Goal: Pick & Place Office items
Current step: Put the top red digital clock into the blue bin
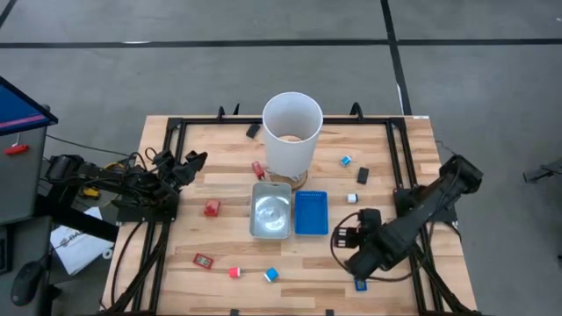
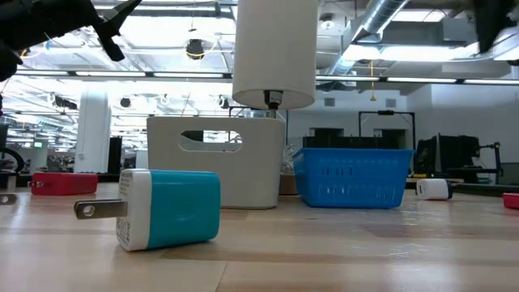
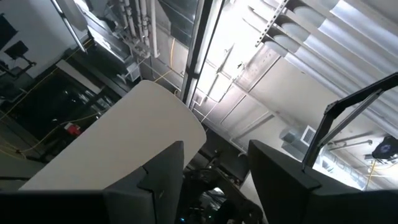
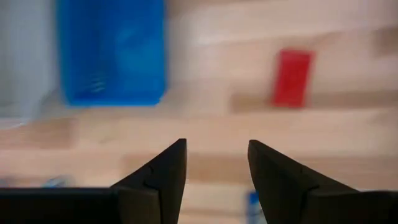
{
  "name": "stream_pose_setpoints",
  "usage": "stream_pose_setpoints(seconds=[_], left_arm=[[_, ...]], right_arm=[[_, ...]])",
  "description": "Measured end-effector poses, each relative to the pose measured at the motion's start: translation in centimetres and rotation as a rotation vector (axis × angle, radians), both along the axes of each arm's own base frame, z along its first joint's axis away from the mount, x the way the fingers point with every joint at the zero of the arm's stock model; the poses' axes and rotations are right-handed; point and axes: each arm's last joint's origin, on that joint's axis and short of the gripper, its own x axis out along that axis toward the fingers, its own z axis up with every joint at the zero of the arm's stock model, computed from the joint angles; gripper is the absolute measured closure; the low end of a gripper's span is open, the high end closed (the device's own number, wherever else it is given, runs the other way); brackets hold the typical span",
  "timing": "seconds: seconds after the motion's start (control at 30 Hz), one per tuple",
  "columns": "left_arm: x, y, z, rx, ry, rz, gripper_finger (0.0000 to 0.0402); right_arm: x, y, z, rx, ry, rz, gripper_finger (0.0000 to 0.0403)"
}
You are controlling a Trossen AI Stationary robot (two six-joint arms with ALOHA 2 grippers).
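Observation:
Small office items lie scattered on the wooden table: a red block point(image 1: 212, 208), a red clip point(image 1: 204, 260), a blue-and-white piece point(image 1: 271, 275), a black piece point(image 1: 362, 175) and a white one point(image 1: 351, 198). In the low view a teal-and-white plug point(image 2: 170, 209) lies on its side up close. My right gripper point(image 1: 347, 239) hovers open, well above bare wood near the table's near right; its wrist view shows open fingers point(image 4: 214, 162), a red piece point(image 4: 292, 78) ahead and a blue speck point(image 4: 252, 202) close by. My left gripper point(image 1: 193, 161) is open, raised at the left, pointing toward the lamp.
A lamp with a tall white shade point(image 1: 292, 132) stands at the table's far middle. In front of it sit a silvery tray point(image 1: 270, 211) and a blue tray point(image 1: 311, 213) side by side. Black frame rails point(image 1: 167, 175) run along the table's edges. Cables loop beside my right arm.

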Motion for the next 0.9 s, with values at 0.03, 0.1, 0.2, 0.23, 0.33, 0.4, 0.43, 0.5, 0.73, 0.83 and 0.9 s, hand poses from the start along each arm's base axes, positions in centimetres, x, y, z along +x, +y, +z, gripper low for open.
stream_pose_setpoints(seconds=[0.03,0.1,0.2,0.23,0.33,0.4,0.43,0.5,0.73,0.83,0.9], left_arm=[[0.0,0.0,0.1,0.002,-0.001,0.002,0.0225],[0.0,0.0,0.2,0.005,-0.005,0.004,0.0225],[0.0,0.0,0.2,0.003,-0.005,0.002,0.0225],[0.0,0.0,0.2,0.002,-0.006,0.001,0.0225],[0.0,0.0,0.2,-0.001,-0.008,-0.001,0.0225],[0.0,0.0,0.2,-0.003,-0.008,-0.003,0.0225],[0.0,0.0,0.2,-0.006,-0.01,-0.006,0.0225],[0.0,0.0,0.3,-0.016,-0.015,-0.014,0.0225],[0.0,0.0,0.3,-0.039,-0.025,-0.033,0.0225],[0.0,0.0,0.3,-0.04,-0.026,-0.034,0.0225],[0.0,0.0,0.3,-0.041,-0.027,-0.035,0.0225]], right_arm=[[-0.1,-0.1,-0.3,-0.023,0.045,0.0,0.0239],[-0.5,-0.2,-0.8,-0.07,0.112,0.002,0.0239],[-0.8,-0.4,-1.8,-0.115,0.169,0.004,0.0239],[-0.8,-0.5,-2.3,-0.124,0.18,0.01,0.0239],[-1.0,-0.7,-3.8,-0.129,0.191,0.026,0.0238],[-1.1,-1.1,-5.0,-0.108,0.171,0.031,0.0232],[-1.2,-1.3,-5.5,-0.083,0.144,0.034,0.0227],[-1.4,-1.7,-6.4,-0.031,0.082,0.033,0.0212],[-2.9,-3.9,-8.1,0.028,0.1,0.004,0.0142],[-3.3,-4.5,-8.3,0.012,0.128,0.002,0.0133],[-3.6,-4.8,-9.0,0.018,0.154,-0.005,0.0132]])
